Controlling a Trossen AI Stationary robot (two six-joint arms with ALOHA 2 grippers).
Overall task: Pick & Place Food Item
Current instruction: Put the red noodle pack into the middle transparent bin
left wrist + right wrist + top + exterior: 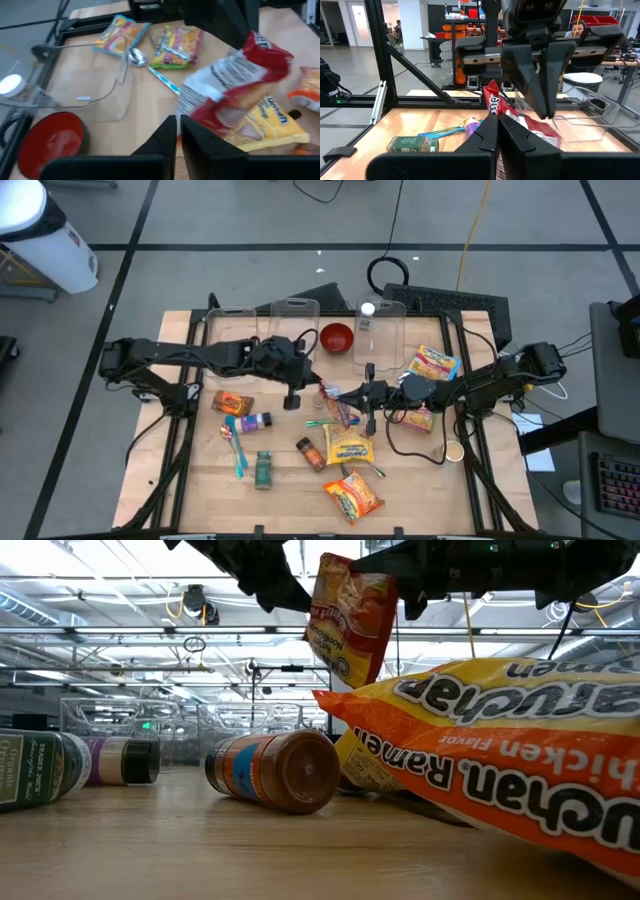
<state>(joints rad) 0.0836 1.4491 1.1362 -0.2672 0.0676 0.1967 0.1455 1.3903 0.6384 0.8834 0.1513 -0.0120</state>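
Holding one red snack bag point(350, 625) aloft, right gripper point(345, 395) clamped; left gripper point(293, 395) at nine o'clock, fingers together; one bowl point(337, 337).

Ramen packet point(520, 755) read "Chicken Flavor Ramen", upside down in low view; green jar point(35, 768) label read "Organic".

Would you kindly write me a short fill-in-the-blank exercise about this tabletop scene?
1. The right claw is shut on a ____ snack bag.
2. That bag hangs ____ the table, not on it.
3. The brown spice jar lies on its ____.
Missing words: red; above; side.
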